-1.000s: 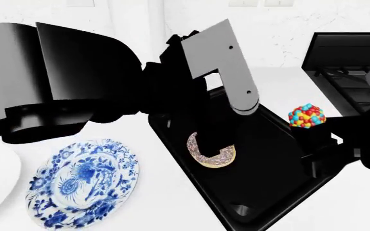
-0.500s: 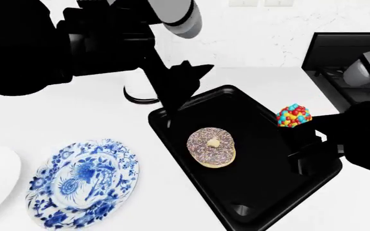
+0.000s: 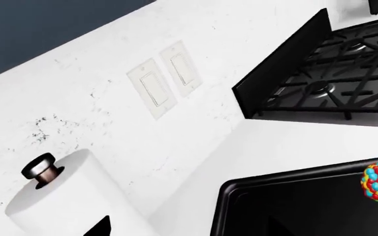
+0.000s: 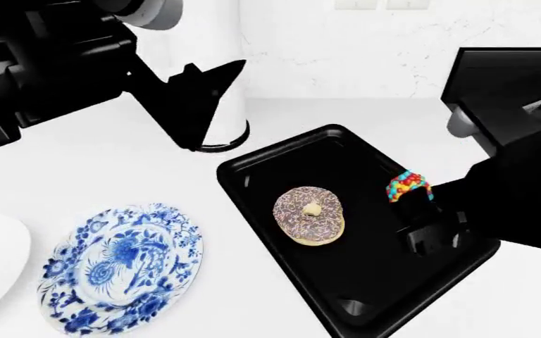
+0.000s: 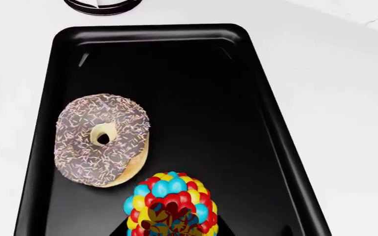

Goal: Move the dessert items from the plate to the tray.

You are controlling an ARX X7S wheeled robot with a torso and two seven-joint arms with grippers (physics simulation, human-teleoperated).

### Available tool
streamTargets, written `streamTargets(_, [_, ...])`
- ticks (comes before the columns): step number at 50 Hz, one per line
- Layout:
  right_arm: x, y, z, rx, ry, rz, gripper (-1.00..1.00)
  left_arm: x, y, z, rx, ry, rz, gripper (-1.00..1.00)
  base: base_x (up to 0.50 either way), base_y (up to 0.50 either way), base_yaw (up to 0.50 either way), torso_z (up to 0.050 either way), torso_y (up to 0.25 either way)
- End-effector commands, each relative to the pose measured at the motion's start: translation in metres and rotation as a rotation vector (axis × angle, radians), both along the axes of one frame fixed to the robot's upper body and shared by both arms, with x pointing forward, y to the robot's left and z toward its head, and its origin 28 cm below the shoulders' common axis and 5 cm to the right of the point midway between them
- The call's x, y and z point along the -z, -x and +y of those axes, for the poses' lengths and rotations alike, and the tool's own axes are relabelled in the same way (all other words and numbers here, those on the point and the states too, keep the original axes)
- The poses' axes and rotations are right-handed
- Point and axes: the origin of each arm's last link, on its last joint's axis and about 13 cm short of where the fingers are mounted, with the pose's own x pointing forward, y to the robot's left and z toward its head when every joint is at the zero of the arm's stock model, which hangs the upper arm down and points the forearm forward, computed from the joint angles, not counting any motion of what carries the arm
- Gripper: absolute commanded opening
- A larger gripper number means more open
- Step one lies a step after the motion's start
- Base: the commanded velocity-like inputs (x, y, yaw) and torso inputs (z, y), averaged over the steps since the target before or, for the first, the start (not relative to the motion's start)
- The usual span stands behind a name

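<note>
Over the tray, right fingers clamping the candy ball have moved inward.

White counter throughout, backed by a white speckled wall carrying two pale switch plates. Black stove with grates at the counter's far right corner.

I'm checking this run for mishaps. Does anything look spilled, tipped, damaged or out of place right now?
Nothing stands out. The donut lies flat and whole inside the black tray. The candy ball is intact, held by the right gripper over the tray. The blue patterned plate sits flat beside the tray, with no crumbs or spills visible.
</note>
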Motion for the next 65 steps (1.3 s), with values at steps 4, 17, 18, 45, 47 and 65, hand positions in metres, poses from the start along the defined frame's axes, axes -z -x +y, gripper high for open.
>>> streamTargets(4, [0.007,-0.018,0.002,-0.012,0.043,0.093,-1.0,0.009,0.005,0.008,-0.033,0.036,0.006,1.0,0.0,0.0,0.0,0.0,0.0])
streamTargets(17, [0.002,-0.017,0.006,-0.04,0.043,0.107,1.0,0.011,0.001,0.01,-0.028,0.047,0.007,1.0,0.0,0.0,0.0,0.0,0.0])
streamTargets(18, [0.0,-0.017,0.006,-0.04,0.042,0.102,1.0,0.01,0.001,0.01,-0.03,0.048,0.007,1.0,0.0,0.0,0.0,0.0,0.0])
streamTargets(45, [-0.074,0.025,-0.002,-0.013,-0.042,-0.23,1.0,0.008,0.002,0.021,-0.297,0.158,0.01,1.0,0.0,0.0,0.0,0.0,0.0])
streamTargets(47, [-0.076,0.027,-0.004,0.029,-0.046,-0.272,1.0,0.008,0.003,0.025,-0.355,0.169,0.017,1.0,0.0,0.0,0.0,0.0,0.0])
streamTargets(65, [-0.09,0.049,-0.021,0.192,-0.151,-0.538,1.0,0.006,0.032,0.046,-0.51,0.304,0.081,1.0,0.0,0.0,0.0,0.0,0.0])
